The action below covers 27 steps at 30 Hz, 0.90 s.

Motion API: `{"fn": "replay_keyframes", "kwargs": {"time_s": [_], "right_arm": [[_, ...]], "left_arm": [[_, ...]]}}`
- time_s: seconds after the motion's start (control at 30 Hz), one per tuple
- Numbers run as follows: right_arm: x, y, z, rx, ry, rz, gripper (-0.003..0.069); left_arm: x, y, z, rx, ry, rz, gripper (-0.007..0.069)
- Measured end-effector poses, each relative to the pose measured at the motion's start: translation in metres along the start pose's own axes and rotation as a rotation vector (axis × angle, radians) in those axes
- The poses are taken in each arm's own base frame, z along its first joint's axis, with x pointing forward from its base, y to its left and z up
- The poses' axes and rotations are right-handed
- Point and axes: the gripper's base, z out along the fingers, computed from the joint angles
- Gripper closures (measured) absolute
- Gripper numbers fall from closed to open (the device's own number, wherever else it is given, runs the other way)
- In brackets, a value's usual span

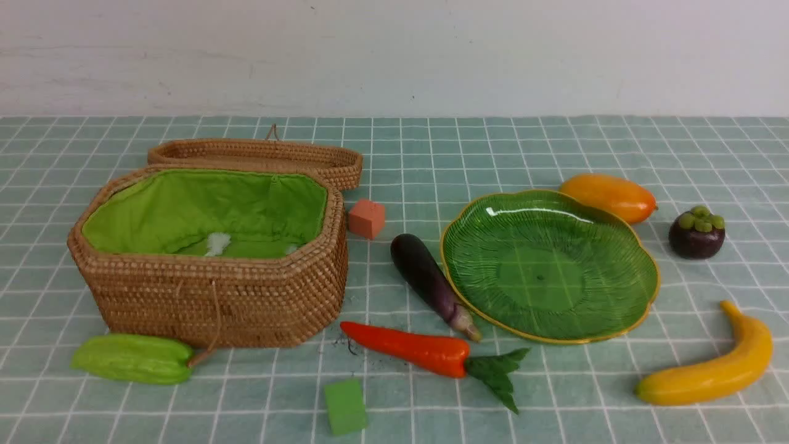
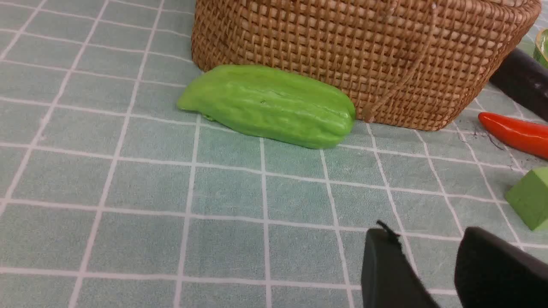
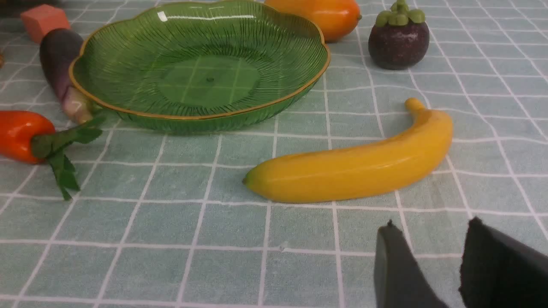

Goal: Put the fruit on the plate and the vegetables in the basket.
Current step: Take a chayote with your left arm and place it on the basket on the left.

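Two claws show up only in the wrist views; the front view catches neither. The left claw [image 2: 428, 239] hangs low over the checked cloth [image 2: 128, 192], jaws parted with nothing between them. Beyond it the gourd [image 2: 269, 105], ridged and light green, lies on its side close against the foot of the wicker basket [image 2: 364, 51]. At that view's edge sit a corner of a green cube [image 2: 528, 199], the red tip of the carrot [image 2: 513, 132] and a piece of the dark eggplant [image 2: 522, 81].

The right claw [image 3: 432, 231] is parted too and grips nothing. Nearest it lies the banana [image 3: 355, 167], long, curved and yellow, flat on the cloth. Farther off is the plate [image 3: 205, 77], ribbed green glass with a gold scalloped rim, the cloth's white lines showing through its middle. The purple mangosteen [image 3: 398, 38] stands apart beside it, and the orange mango [image 3: 325, 17] lies just behind its rim.

Only the front view looks down into the basket: bright green lining, the lid [image 1: 259, 157] lying behind it. There the basket sits on the left and the plate on the right. The eggplant lies just beside the plate's left rim, and the carrot in front, leaves toward the plate. An orange-pink cube [image 1: 367, 218] sits near the basket's right side.
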Motion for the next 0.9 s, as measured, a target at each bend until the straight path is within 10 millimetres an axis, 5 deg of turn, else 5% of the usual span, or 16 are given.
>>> {"fn": "replay_keyframes", "kwargs": {"time_s": [0.7,0.9], "right_arm": [[0.0,0.0,0.0,0.0,0.0,0.0,0.0418],[0.0,0.0,0.0,0.0,0.0,0.0,0.0418]], "left_arm": [[-0.003,-0.001,0.0,0.007,-0.03,-0.003,0.0386],[-0.025,-0.008,-0.004,0.136,-0.253,-0.385,0.0386]]}}
